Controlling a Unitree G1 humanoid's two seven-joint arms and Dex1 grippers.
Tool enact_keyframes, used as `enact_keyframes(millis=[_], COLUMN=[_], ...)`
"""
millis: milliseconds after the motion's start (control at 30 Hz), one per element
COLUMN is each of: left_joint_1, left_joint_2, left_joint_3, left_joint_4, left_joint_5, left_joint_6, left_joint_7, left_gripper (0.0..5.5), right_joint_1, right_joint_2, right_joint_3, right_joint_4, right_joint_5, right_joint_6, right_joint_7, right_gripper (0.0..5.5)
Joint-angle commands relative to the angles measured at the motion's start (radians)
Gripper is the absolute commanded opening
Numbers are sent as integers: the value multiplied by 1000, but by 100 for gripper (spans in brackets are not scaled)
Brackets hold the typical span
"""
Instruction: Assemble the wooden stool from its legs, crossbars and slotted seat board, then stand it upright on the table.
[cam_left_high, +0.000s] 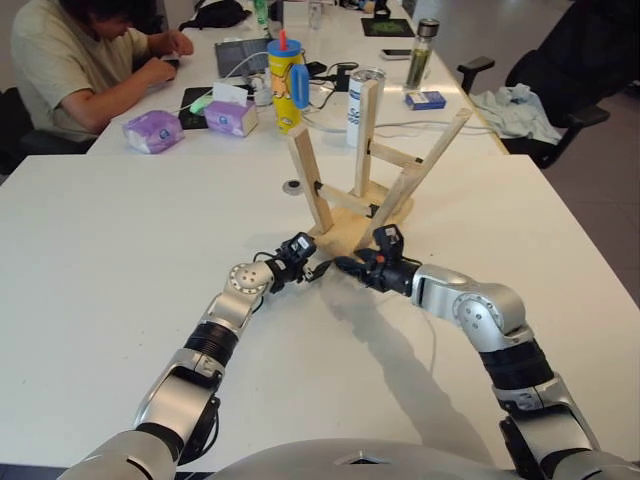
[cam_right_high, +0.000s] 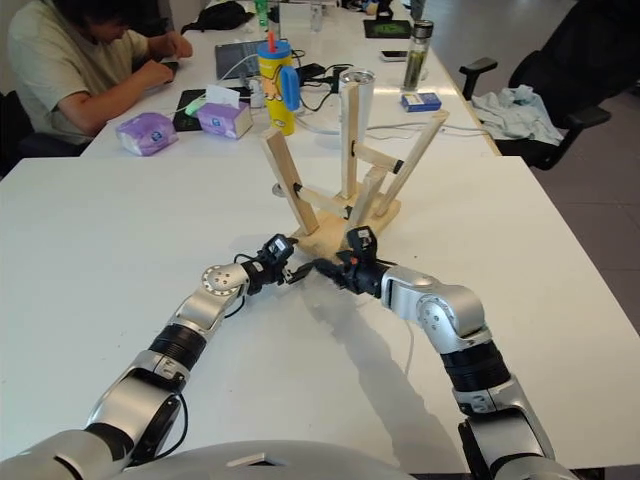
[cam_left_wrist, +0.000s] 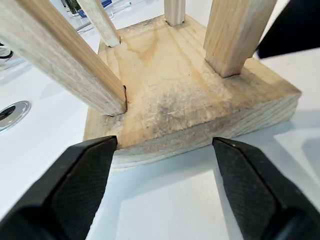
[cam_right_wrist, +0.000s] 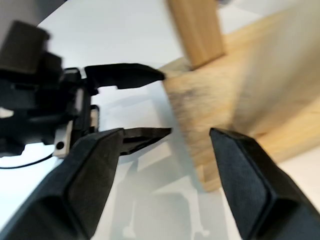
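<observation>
White desk (cam_left_high: 100, 300) spreads out from the near edge and carries everything. Toward its middle the stool (cam_left_high: 365, 190) sits upside down. Its seat board (cam_left_wrist: 170, 90) lies flat on the desk and its legs (cam_left_high: 310, 180) splay upward, joined by crossbars (cam_left_high: 345, 197) partway up.

Both arms meet at the seat board's near edge. The left tool (cam_left_high: 316, 268) lies low over the desk, pointing at that edge, its fingers (cam_left_wrist: 75, 190) spread apart and holding nothing. In its wrist view the board's near side spans the gap between them. One fingertip is just beside the corner under a leg; whether it touches the wood I cannot tell.

The right tool (cam_left_high: 345, 266) faces the left one almost tip to tip, just beside the same edge of the board. Its fingers (cam_right_wrist: 245, 180) are likewise apart and empty, with the board's corner ahead of one and the left tool's black fingertips ahead of the other.

Farther back behind the stool stand a yellow bottle (cam_left_high: 287, 85) and two purple tissue packs (cam_left_high: 152, 130), well apart from both tools. A small metal ring (cam_left_high: 292, 186) is set in the desk just beside the stool's left leg.
</observation>
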Motion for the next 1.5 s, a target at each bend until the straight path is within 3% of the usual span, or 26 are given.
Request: enact_keyframes(millis=[33,100,267,433,500,567,633,767,1000,1100,1167,1367,1500], left_joint_1=[86,83,85,112,122,124,124,117,141,175,190,162,126], left_joint_2=[16,15,23,54,68,94,122,163,210,228,235,215,201], left_joint_3=[-33,-33,-30,-28,-28,-28,-33,-39,-34,-49,-72,-97,-88], left_joint_4=[103,98,87,72,61,54,45,47,-80,-171,-203,-158,-80], left_joint_5=[45,44,42,44,44,47,48,47,1,-18,-17,10,34], left_joint_6=[91,92,92,88,89,87,83,63,99,157,193,228,220], left_joint_7=[-14,-14,-12,-21,-33,-53,-82,-131,-233,-285,-311,-279,-198], left_gripper=[358,358,358,358,358,358,358,358,358,358,358,358,358], right_joint_1=[-325,-313,10,-92,-93,-17,8,-88,-331,-440,-483,-468,-398], right_joint_2=[75,30,-224,-182,-255,-427,-517,-433,-208,-113,-59,-12,13], right_joint_3=[-346,-381,-190,-366,-359,-178,9,82,-6,-42,-55,-37,-12], right_joint_4=[-11,-49,-281,-164,-138,-126,11,333,718,851,895,833,660], right_joint_5=[435,616,489,737,650,321,-11,-303,-492,-509,-505,-458,-439], right_joint_6=[-44,47,233,172,189,111,-47,-287,-645,-786,-838,-760,-657], right_joint_7=[62,137,445,372,430,570,619,523,398,447,525,859,940], right_gripper=[320,320,320,320,320,291,254,183,62,5,2,2,2])
